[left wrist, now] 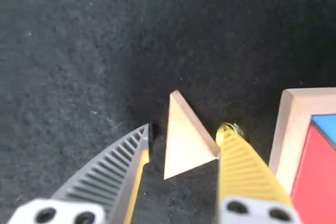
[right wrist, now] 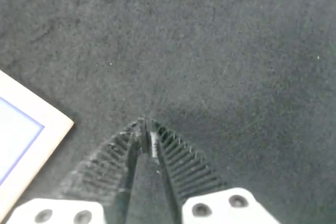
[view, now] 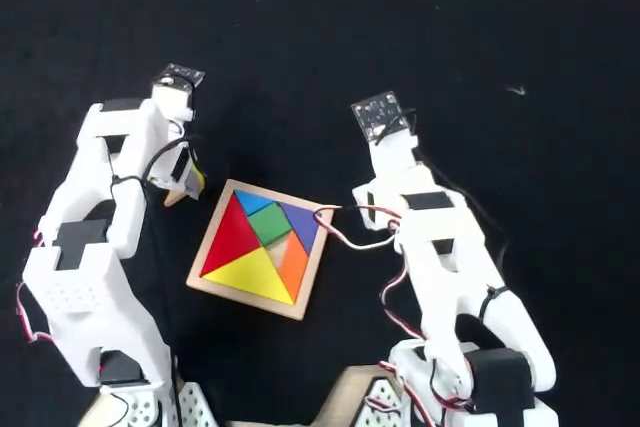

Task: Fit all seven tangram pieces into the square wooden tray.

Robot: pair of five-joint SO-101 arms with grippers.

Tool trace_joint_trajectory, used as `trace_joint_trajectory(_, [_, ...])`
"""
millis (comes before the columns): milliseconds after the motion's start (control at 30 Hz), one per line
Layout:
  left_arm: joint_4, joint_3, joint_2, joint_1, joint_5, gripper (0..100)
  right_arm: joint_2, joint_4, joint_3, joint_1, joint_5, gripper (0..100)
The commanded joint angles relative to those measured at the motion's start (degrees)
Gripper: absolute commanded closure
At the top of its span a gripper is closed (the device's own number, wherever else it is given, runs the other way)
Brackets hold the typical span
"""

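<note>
- Square wooden tray (view: pixel 244 299): pale rim, lies turned at an angle on the black cloth-covered tabletop (view: pixel 560 147), between the 2 arms.
- Pieces seated in the tray, 6 of 7:
  - large red triangle (view: pixel 230 237)
  - large yellow triangle (view: pixel 250 275)
  - small blue triangle (view: pixel 252 202)
  - green square (view: pixel 270 224)
  - purple triangle (view: pixel 302 221)
  - orange parallelogram (view: pixel 293 265)
- Vacancy: 1 small triangular gap of bare wood (view: pixel 280 249) near the tray's middle, bordered by the green, yellow and orange pieces.
- Piece outstanding: small unpainted pale wooden triangle (left wrist: pixel 184 140). It lies flat on the tabletop just outside the tray's rim, with clean edges and 1 sharp corner pointing away from the wrist.
- Left pincer (left wrist: pixel 186 129): parted and straddling the pale triangle. The yellow jaw meets 1 corner and the grey jaw stands just off the opposite edge, so there is no firm hold yet.
- Right pincer (right wrist: pixel 146 127): jaws pressed together and carrying nothing, low over bare tabletop, near a tray corner.
- Progress, by estimate: nearly complete. What remains is to grip the last triangle, carry it over the rim, turn it to match the gap and seat it.
</note>
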Motion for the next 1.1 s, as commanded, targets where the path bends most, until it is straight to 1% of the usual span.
trace_joint_trajectory(0, [0.2, -5.8, -1.1, -4.4, 0.5, 80, -2.2, -1.2, -0.3, 1.0, -0.4, 98.7])
trace_joint_trajectory(167, [2.8, -8.2, -1.1, -5.7, 0.4, 80, -2.2, -1.2, -0.3, 0.9, -0.4, 98.7])
trace_joint_trajectory(433, [3.3, -8.1, -0.6, -4.2, 0.5, 80, -2.2, -1.2, -0.2, 0.9, -0.4, 98.7])
trace_joint_trajectory(500, [3.5, -8.0, -0.7, -4.1, 0.5, 84, -2.2, -1.2, -0.2, 0.9, -0.4, 98.7])
trace_joint_trajectory(600, [3.5, -8.0, -0.6, -4.2, 0.5, 95, -2.2, -1.2, -0.2, 0.9, -0.4, 98.7])
trace_joint_trajectory(633, [4.1, -8.0, -0.6, -4.2, 0.5, 98, -2.3, -1.2, -0.2, 0.9, -0.4, 98.7])
trace_joint_trajectory(733, [7.4, -8.6, -0.6, -3.4, 0.5, 94, -2.4, -1.2, -0.2, 0.9, -0.4, 98.7])
trace_joint_trajectory(867, [12.6, -8.9, -1.1, -0.5, 0.4, 97, -2.4, -1.2, -0.2, 0.9, -0.4, 98.7])
trace_joint_trajectory(967, [15.6, -12.4, -1.1, -0.2, 0.5, 97, -2.4, -1.2, -0.1, 1.0, -0.4, 98.7])
trace_joint_trajectory(1000, [16.6, -13.6, -1.1, -0.4, 0.9, 97, -2.4, -1.2, -0.1, 1.0, -0.4, 98.7])
trace_joint_trajectory(1067, [18.5, -16.4, -1.1, -1.8, 4.5, 97, -2.4, -1.2, -0.1, 1.0, -0.4, 98.7])
